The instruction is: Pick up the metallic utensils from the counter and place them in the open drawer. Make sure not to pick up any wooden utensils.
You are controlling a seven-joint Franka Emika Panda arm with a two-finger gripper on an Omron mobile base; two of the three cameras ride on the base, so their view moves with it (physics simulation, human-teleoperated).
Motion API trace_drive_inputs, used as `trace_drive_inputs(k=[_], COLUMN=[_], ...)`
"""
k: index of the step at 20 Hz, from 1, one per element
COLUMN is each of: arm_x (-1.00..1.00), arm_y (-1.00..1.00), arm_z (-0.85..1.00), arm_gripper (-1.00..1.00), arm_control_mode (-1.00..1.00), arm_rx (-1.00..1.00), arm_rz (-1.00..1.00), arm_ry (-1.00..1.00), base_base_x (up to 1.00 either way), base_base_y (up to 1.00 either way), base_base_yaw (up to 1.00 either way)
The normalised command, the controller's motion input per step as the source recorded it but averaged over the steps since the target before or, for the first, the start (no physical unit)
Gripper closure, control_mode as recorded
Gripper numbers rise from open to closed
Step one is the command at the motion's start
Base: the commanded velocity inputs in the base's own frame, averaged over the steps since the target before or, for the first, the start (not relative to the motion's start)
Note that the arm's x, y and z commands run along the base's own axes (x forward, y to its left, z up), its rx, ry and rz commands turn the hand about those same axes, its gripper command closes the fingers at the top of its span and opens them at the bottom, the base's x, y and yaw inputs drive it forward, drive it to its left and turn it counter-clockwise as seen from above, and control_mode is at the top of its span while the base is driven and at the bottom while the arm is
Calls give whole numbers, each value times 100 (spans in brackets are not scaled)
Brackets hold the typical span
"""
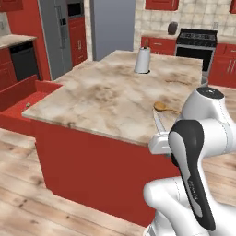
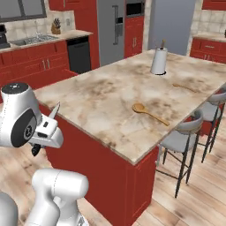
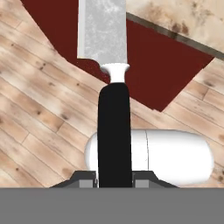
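The gripper [image 3: 114,177] pinches the knife [image 3: 113,127] by its black handle, off the counter [image 1: 106,99] near its front edge. The wooden spoon [image 2: 149,113] lies near the counter's right edge.

The small knife with matt black handle and silver blade [image 3: 113,87] shows a mottled, brushed-looking grey metal blade, a smooth white collar and a smooth, plastic-like handle. The large beige-brown marbled stone counter [image 1: 115,97] has a polished, faintly glossy top with darker brown veining. The light-brown wooden spoon with round bowl [image 2: 149,112], at 3 o'clock on the counter in the right base view, looks smooth and satin. The red cabinet panels [image 1: 92,170] are flat, matt and untextured. The pale wooden plank floor [image 3: 39,131] shows visible grain and knots.
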Motion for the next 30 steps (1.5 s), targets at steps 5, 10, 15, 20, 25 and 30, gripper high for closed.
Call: trace_drive_inputs(k=[5,10,15,20,25,30], arm_x=[0,0,0,0,0,0], arm_y=[0,0,0,0,0,0], arm_z=[0,0,0,0,0,0], arm_gripper=[100,100,100,100,100,100], arm_control_mode=[100,100,100,100,100,100], arm_rx=[0,0,0,0,0,0], arm_rz=[0,0,0,0,0,0], arm_ry=[0,0,0,0,0,0], base_base_x=[60,52,34,27,15,5], base_base_y=[100,100,100,100,100,100], base_base_yaw=[-40,-42,-42,-40,-35,-25])
